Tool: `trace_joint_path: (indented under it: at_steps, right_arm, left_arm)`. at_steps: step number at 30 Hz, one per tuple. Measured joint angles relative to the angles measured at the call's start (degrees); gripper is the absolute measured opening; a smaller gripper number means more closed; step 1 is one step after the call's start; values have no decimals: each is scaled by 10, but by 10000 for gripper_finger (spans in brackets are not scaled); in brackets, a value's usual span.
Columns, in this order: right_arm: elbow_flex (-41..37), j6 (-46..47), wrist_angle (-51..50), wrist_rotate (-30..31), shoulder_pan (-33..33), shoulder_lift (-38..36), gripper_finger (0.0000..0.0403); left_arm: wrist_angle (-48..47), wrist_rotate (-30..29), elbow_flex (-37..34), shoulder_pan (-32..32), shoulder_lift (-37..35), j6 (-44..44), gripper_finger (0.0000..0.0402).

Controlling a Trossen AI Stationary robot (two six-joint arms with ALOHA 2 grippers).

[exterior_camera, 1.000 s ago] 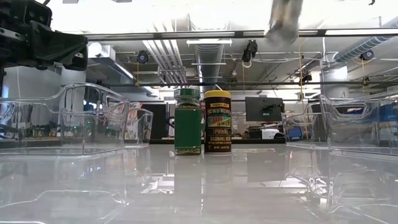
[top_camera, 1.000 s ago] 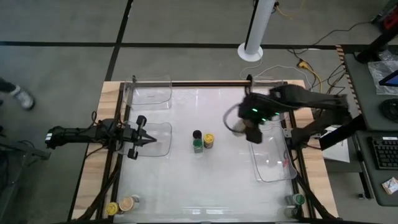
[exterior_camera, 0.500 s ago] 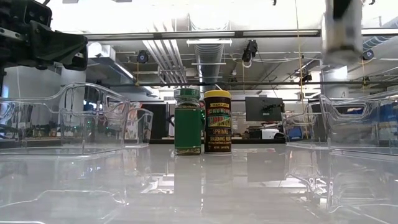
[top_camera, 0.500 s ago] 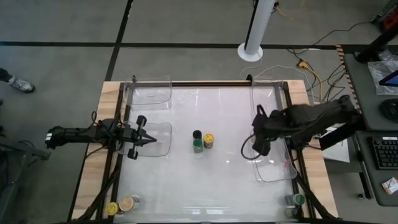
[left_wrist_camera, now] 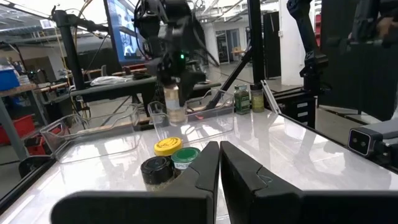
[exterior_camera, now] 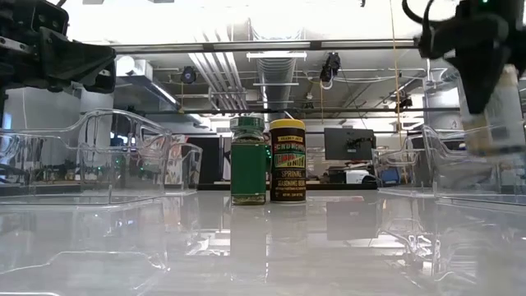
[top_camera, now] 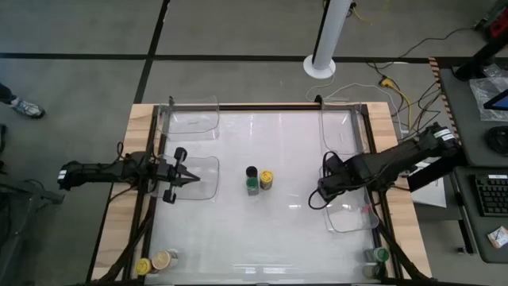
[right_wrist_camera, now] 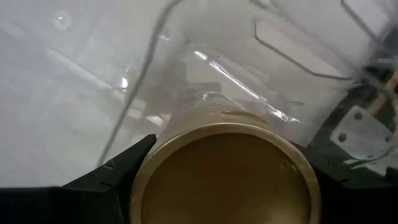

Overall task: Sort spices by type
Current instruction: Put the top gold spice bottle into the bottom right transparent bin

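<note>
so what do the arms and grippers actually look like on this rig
Both arms are dark, slim and jointed. The left gripper tapers to two black, wedge-shaped fingers with small black round knobs at its base. The right gripper is a blocky black unit with a dark cable looping beside it; a small green light shows on it in the left wrist view.

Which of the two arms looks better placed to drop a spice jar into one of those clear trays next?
The right one, likely. The right gripper already holds a tan-lidded jar over the clear tray on its side. The left gripper is shut and empty.
</note>
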Motion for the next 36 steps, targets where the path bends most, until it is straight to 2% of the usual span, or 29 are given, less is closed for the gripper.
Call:
trace_joint_path:
  at_steps: [8, 13, 17, 26, 36]
  right_arm:
    - [-48, 71, 11, 0, -1, -3, 283]
    - [-66, 70, 40, 6, -11, -3, 272]
    - [-87, 64, 65, 4, -19, -3, 278]
    - [-89, 61, 91, 24, -37, -27, 273]
    - [-107, 241, 90, 8, -56, -60, 277]
  left_arm:
    - [0, 0, 0, 0, 0, 0, 0]
    - [0, 0, 0, 0, 0, 0, 0]
    - [0, 0, 0, 0, 0, 0, 0]
    - [0, 0, 0, 0, 0, 0, 0]
    - [0, 0, 0, 0, 0, 0, 0]
